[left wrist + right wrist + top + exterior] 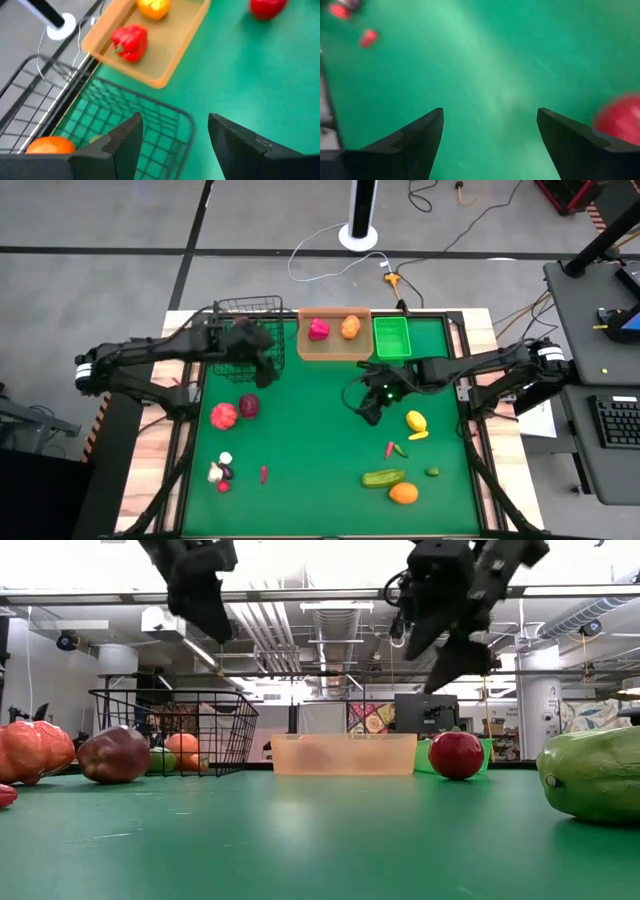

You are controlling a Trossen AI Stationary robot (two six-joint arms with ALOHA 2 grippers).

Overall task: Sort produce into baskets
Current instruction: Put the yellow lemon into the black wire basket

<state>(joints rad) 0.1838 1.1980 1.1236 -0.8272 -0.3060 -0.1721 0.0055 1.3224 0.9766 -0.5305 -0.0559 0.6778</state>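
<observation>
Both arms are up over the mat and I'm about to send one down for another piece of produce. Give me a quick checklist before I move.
1. Left gripper empty: ok, fingers apart with nothing between them, above the wire basket.
2. Right gripper empty: ok, open above bare mat.
3. Last drop landed: ok, an orange piece lies inside the wire basket.
4. Tan tray has room: ok, only a red pepper and an orange pepper in it.
5. Green bin contents: none, it is empty.
6. Arms apart from each other: ok.
</observation>
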